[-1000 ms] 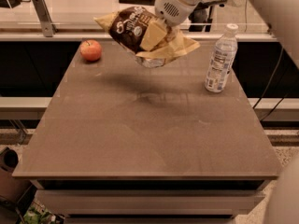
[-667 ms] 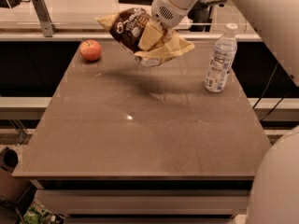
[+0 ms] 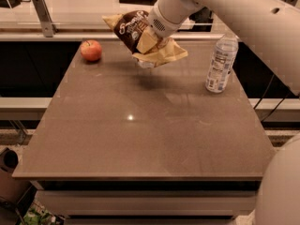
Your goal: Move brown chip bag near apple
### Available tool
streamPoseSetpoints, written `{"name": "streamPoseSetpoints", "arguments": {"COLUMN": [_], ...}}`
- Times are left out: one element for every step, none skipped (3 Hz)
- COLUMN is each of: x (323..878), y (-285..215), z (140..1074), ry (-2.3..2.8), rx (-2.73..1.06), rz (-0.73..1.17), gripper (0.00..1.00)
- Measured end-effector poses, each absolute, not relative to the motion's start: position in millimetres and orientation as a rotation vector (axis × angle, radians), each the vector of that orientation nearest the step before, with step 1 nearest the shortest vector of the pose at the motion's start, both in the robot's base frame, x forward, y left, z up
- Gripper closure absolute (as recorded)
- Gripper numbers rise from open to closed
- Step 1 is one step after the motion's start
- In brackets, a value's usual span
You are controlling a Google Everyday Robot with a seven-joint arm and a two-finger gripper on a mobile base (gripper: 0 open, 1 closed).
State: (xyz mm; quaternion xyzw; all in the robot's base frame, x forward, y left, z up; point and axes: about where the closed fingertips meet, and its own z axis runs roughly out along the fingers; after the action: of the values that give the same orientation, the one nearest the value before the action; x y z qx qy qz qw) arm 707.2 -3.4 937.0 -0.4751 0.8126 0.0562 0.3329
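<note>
The brown chip bag (image 3: 136,34) hangs in the air above the far middle of the table, dark brown with white lettering and pale yellow ends. My gripper (image 3: 152,43) is shut on the bag's middle and holds it clear of the surface. The white arm comes in from the upper right. The apple (image 3: 91,50), red-orange and small, sits on the table at the far left, to the left of the bag and lower than it. A gap of bare table lies between them.
A clear plastic water bottle (image 3: 220,63) stands upright at the far right of the brown table (image 3: 140,135). A counter with a metal post (image 3: 43,15) runs behind the table. The floor shows at the lower left.
The gripper and the bag have moved a little to the left, toward the apple. The apple and the bottle have not moved.
</note>
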Motion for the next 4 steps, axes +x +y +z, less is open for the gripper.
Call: {"name": "streamPoseSetpoints", "arguments": {"x": [723,740,750,763], "y": [-9,-11,-8,6], "z": [940,944,946,935], "ry": [2.101,2.072,2.048,2.058], "rx": [-1.159,-1.125,-1.124,-1.195], "rz": [0.071,0.013,-0.006,0.039], "gripper": [1.0,1.0,1.0,1.0]}}
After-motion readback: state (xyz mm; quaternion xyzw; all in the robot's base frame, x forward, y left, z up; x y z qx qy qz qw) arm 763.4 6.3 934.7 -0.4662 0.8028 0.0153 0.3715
